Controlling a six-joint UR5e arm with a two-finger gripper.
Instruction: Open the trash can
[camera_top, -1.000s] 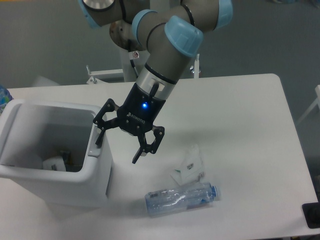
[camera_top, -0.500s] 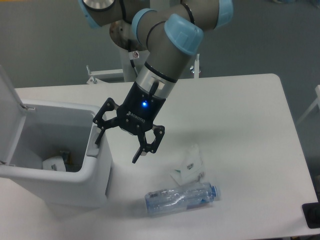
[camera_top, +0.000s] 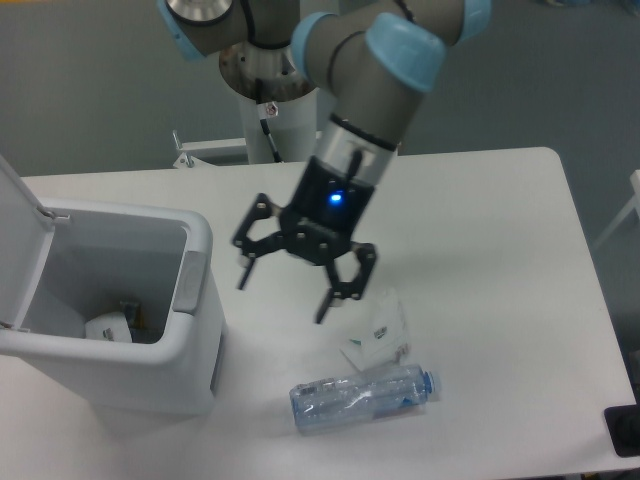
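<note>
Gripper (camera_top: 283, 296): black two-finger unit on a grey arm with pale blue joint caps, a small blue light lit on its body. Fingers (camera_top: 246, 268) spread wide apart, pointing down toward the table, nothing between them. It hangs above the tabletop and touches no object.

Trash can (camera_top: 150, 375): large white boxy bin with rounded corners, standing to the left of the gripper and apart from it, at the table's near left corner. Lid (camera_top: 22, 235) raised and tilted back on the side away from the gripper, so the mouth is open. A grey push-button tab (camera_top: 188, 282) sits on the rim nearest the gripper, a clear gap between it and the closer finger. Inside, at the bottom, some pale and dark scraps lie, too small to identify.

Plastic bottle (camera_top: 364, 395): clear, crumpled, blue cap, lying on its side below and slightly right of the gripper, near the table's front edge.

Wrapper (camera_top: 381, 331): white, crinkled, flat on the table just right of the gripper's lower finger, its near edge next to the bottle.

Table (camera_top: 490, 260): white, rounded corners, carrying all of the above.

Dark object (camera_top: 624, 430): at the far right front edge, cut off by the frame, well away from the gripper.
</note>
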